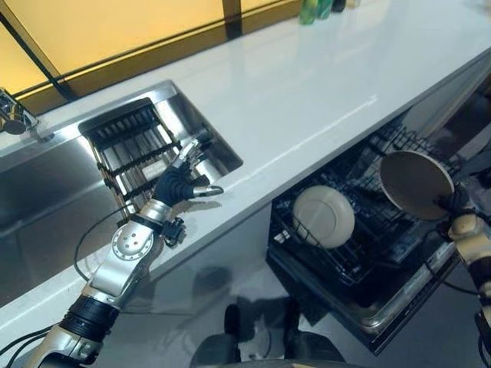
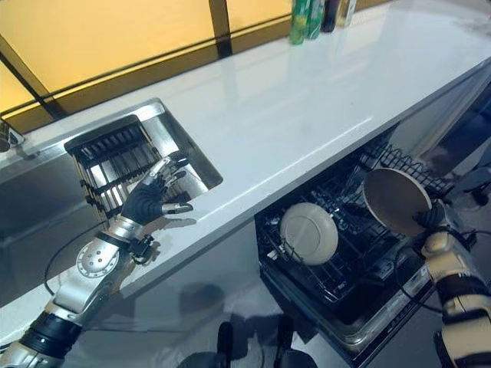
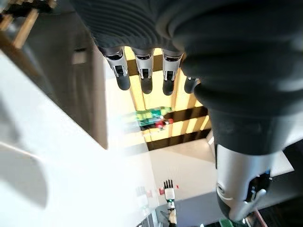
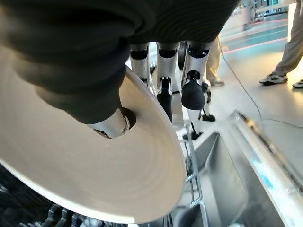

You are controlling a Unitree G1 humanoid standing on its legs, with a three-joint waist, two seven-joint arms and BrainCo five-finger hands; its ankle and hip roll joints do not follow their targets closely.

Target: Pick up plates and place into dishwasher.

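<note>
A beige plate (image 1: 415, 184) hangs above the right side of the open dishwasher's lower rack (image 1: 368, 253). My right hand (image 1: 454, 205) pinches its rim (image 4: 156, 156), thumb on one face and fingers behind. A second cream plate (image 1: 324, 217) stands on edge in the rack's left part. My left hand (image 1: 181, 181) rests open over the counter edge beside the sink (image 1: 115, 153), holding nothing.
A dark dish rack (image 1: 134, 149) sits inside the steel sink. The white counter (image 1: 307, 92) runs over the dishwasher, with green bottles (image 2: 307, 19) at its far edge. A person's legs and shoes (image 4: 284, 75) stand on the floor beyond.
</note>
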